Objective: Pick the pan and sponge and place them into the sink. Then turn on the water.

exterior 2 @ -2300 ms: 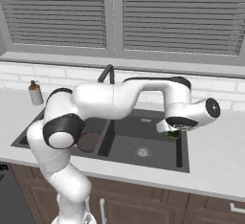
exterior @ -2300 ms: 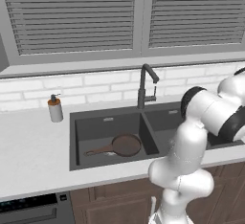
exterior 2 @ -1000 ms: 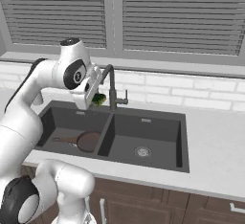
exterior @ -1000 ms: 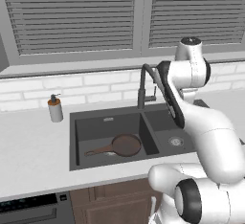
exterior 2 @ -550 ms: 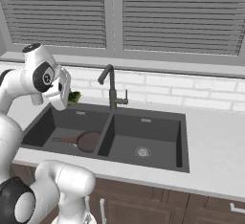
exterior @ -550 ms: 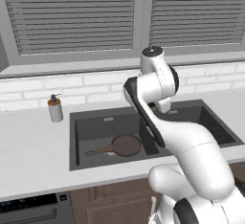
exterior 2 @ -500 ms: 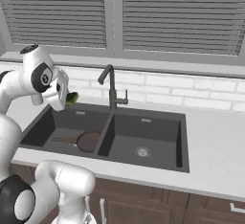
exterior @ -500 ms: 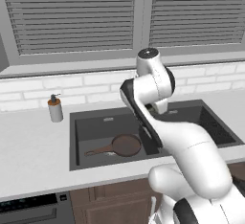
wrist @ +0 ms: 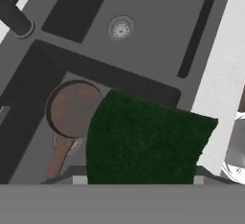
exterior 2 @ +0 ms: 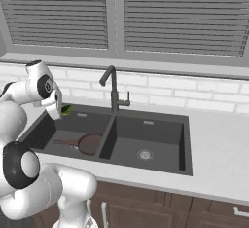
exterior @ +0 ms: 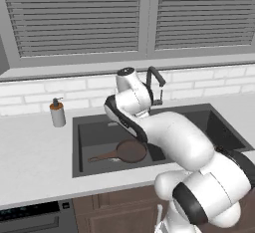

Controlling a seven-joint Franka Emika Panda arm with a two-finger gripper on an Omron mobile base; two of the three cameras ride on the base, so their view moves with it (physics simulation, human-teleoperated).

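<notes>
No readable writing or brand marks anywhere

Left base view: my arm curls up from 5 o'clock and arcs over the sink point(exterior: 79, 147), wrist ending near centre above the left basin. My gripper itself is hidden behind the wrist here, can't tell its state from this side. Pan point(exterior: 130, 151) lies flat in the left basin, handle pointing to 9 o'clock. Faucet point(exterior: 155, 83) stands just behind the wrist at 1 o'clock of it. Soap dispenser point(exterior: 58, 113) on the counter point(exterior: 30, 162) at 9 o'clock, close beside the sink's left edge

Right base view: gripper point(exterior 2: 60, 109) sits at 9 o'clock, over the far left corner of the left basin, jaws partly open and clamped on the sponge point(exterior 2: 66, 109), a bit of green poking out toward 3 o'clock. Sponge is in the air, above the sink point(exterior 2: 185, 144) rim, not touching it. Pan point(exterior 2: 89, 143) below at 5 o'clock of the gripper, against the central divider, handle toward 9 o'clock. Faucet point(exterior 2: 112, 86) behind the divider, no stream seen from it. Right basin holds just its silver drain point(exterior 2: 145, 154)

Hand view: sponge point(wrist: 143, 144) big and dark green at 6 o'clock, held between my fingers, its lower edge cut off. Pan point(wrist: 72, 109) at 9 o'clock of it, partly behind it, handle running to 7 o'clock. Drain point(wrist: 120, 28) at 12 o'clock in the other basin
</notes>
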